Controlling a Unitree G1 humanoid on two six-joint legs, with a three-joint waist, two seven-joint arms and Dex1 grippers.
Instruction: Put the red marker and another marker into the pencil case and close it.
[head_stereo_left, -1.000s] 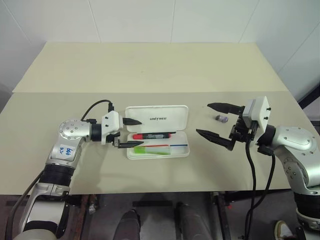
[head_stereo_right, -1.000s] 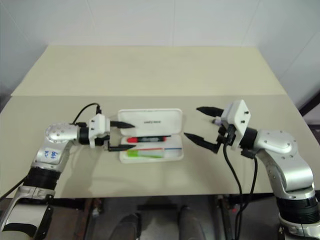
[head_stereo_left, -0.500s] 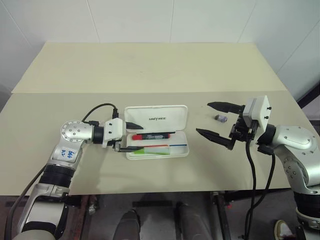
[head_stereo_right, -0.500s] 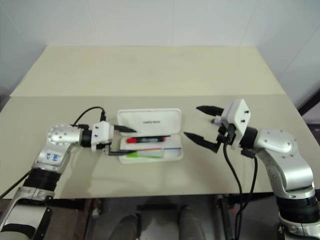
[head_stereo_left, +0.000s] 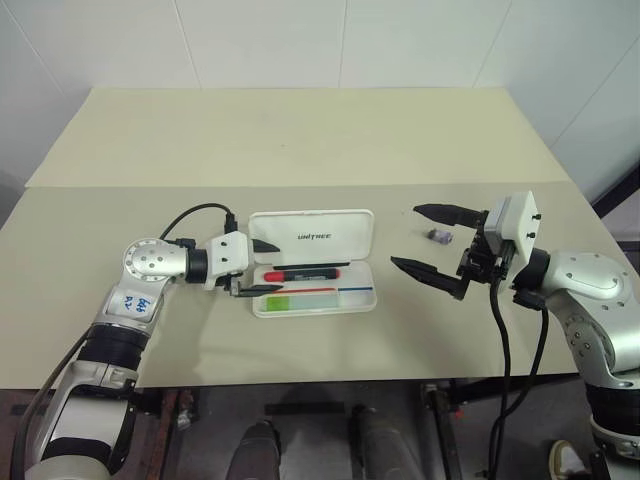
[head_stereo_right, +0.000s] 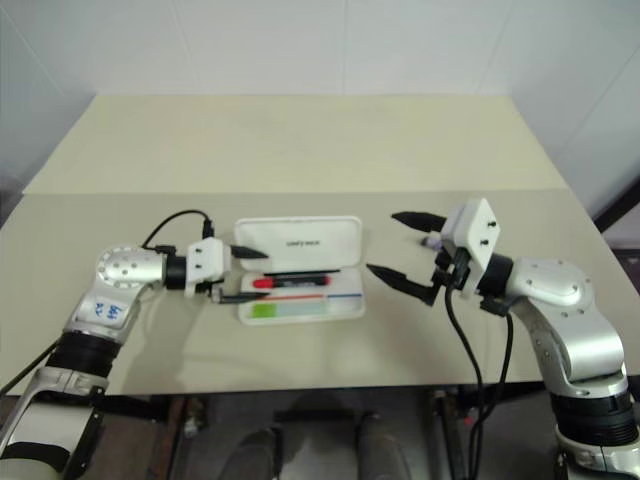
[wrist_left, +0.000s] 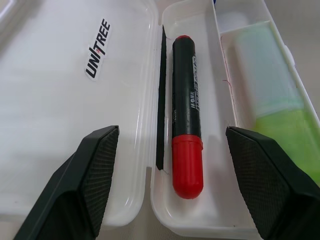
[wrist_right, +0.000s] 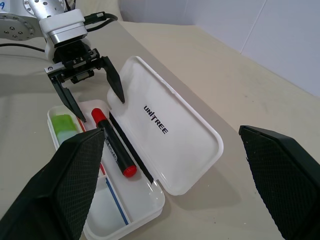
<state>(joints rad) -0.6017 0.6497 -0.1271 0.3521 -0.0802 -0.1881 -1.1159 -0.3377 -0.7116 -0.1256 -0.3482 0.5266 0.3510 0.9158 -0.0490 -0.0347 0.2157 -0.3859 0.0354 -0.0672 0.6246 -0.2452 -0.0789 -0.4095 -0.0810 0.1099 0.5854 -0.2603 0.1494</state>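
The white pencil case (head_stereo_left: 366, 300) lies open on the table, its lid (head_stereo_left: 312, 236) printed "UNITREE" folded flat behind the tray. In the tray lies the red marker (wrist_left: 186, 131), black-barrelled with a red cap. Beside it, in the front compartment, lies another marker, a light-green highlighter (wrist_left: 278, 116). My left gripper (head_stereo_left: 266, 268) hovers open at the case's left end. One finger is over the lid and the other over the tray's front, and it holds nothing. My right gripper (head_stereo_left: 405, 236) stands open and empty to the right of the case.
A small grey-purple nub (head_stereo_left: 438, 236) lies on the table just behind my right gripper. The beige table (head_stereo_left: 300, 140) stretches far back to a white wall. Its front edge runs close below both arms.
My left wrist has rolled a little and its gripper has tipped slightly lower at the case's left end. The right arm and the markers have not moved.
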